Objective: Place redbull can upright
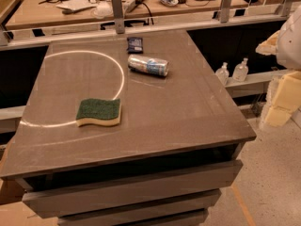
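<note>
The redbull can [148, 65] lies on its side on the grey table [188, 112], toward the far middle, its long axis running left to right. It is silver and blue with a silver rim at the right end. My gripper [277, 108] hangs at the right edge of the view, beyond the table's right side and well away from the can, with the white arm [291, 36] above it. It holds nothing that I can see.
A small dark-blue packet [135, 44] lies just behind the can. A green and yellow sponge [99, 112] lies at the front left. A metal rail [141, 29] runs behind the table. Two small bottles [232, 72] stand on a ledge to the right.
</note>
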Controlling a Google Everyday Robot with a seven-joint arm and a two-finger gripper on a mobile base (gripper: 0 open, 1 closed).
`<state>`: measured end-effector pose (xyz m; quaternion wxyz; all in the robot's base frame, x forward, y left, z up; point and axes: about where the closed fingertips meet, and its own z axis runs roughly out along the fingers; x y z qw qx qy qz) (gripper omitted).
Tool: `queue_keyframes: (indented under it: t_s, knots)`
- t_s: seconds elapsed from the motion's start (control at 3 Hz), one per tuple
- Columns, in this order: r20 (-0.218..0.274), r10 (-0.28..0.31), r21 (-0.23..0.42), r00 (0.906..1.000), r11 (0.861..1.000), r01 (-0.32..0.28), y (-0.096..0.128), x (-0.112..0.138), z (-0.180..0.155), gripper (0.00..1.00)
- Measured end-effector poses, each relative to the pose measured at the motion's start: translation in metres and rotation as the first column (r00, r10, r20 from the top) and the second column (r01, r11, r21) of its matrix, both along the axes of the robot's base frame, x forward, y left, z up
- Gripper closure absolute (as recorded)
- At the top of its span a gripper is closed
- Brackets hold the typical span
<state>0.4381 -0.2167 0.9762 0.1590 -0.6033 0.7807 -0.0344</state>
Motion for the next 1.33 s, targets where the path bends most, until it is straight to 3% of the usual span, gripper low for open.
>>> queue_keyframes:
  t_s: [0.33, 1.0, 1.33]
  knots:
    - [0.001, -0.008, 0.003, 1.0000, 1.000, 0.008, 0.000, 0.003, -0.001, 0.00]
    - [-0.001, -0.145, 0.064, 0.9895, 0.987, 0.144, 0.005, 0.072, -0.023, 0.00]
    - [-0.001, -0.180, 0.117, 0.9837, 0.977, 0.179, 0.026, 0.117, -0.027, 0.00]
